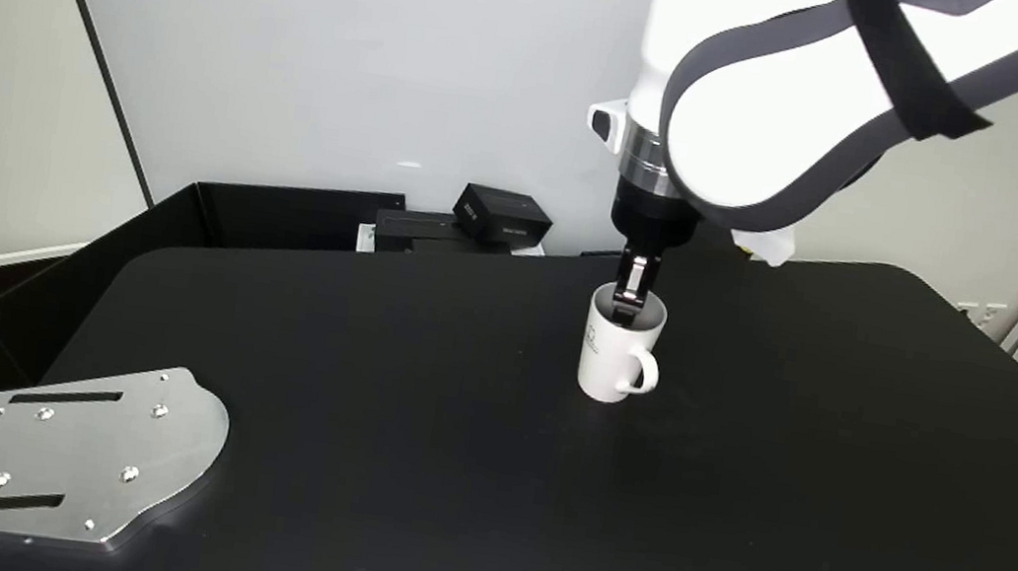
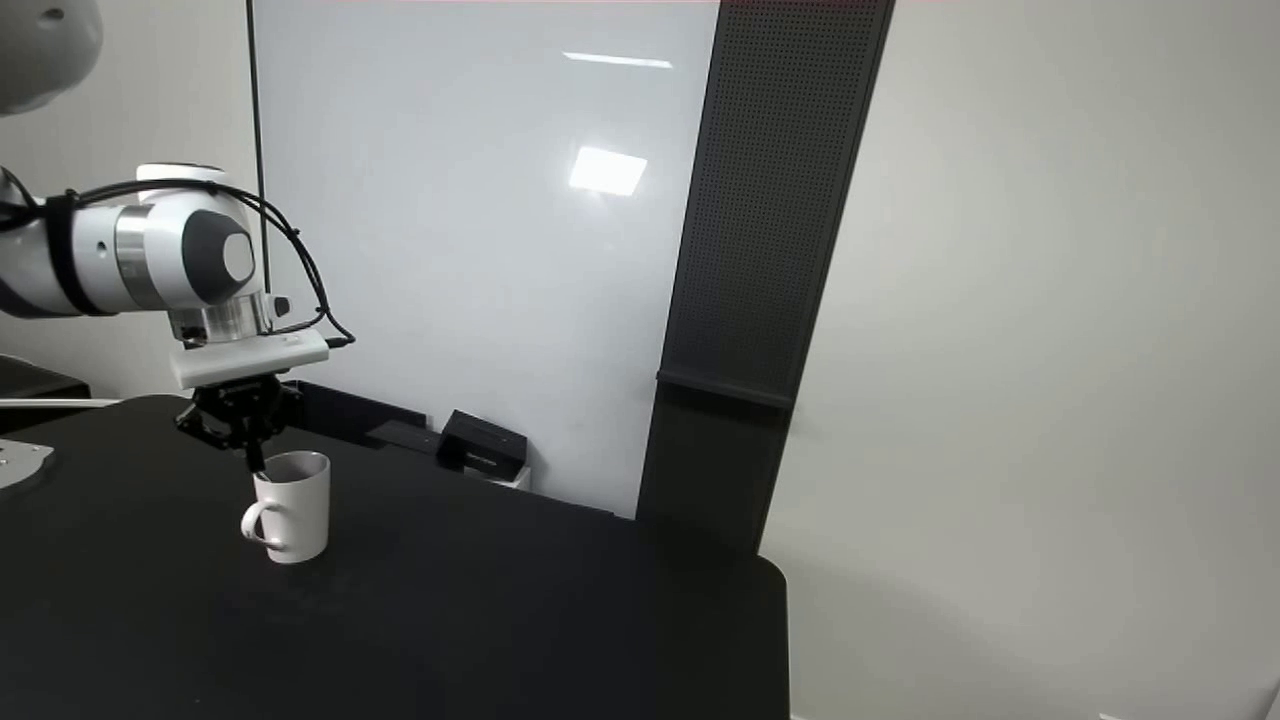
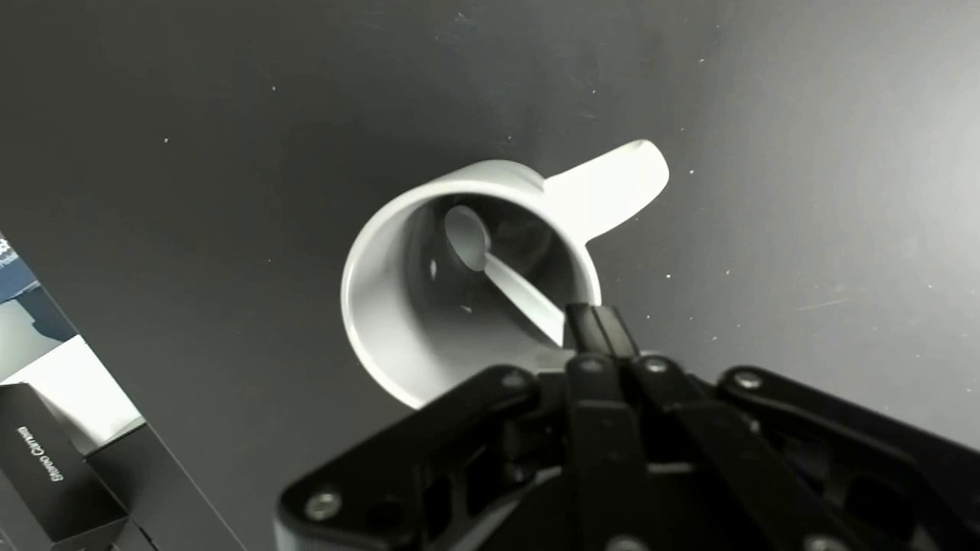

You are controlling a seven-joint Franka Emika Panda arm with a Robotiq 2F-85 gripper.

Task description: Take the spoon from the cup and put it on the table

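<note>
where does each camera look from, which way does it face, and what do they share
In an exterior view: from above the table, facing down across it toward the cup and pale wall; the arm enters top right, gripper at the cup.
In an exterior view: also above, facing across the table toward the perforated panel; the arm enters left.
Wrist view: on the arm, facing down into the cup at the spoon; the gripper shows at the bottom.
Both exterior views share the cup, arm and black box.

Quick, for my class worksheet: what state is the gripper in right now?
Gripper: closed, jaws together; whether it holds the spoon, whose handle runs out of sight there, cannot be told.
</note>
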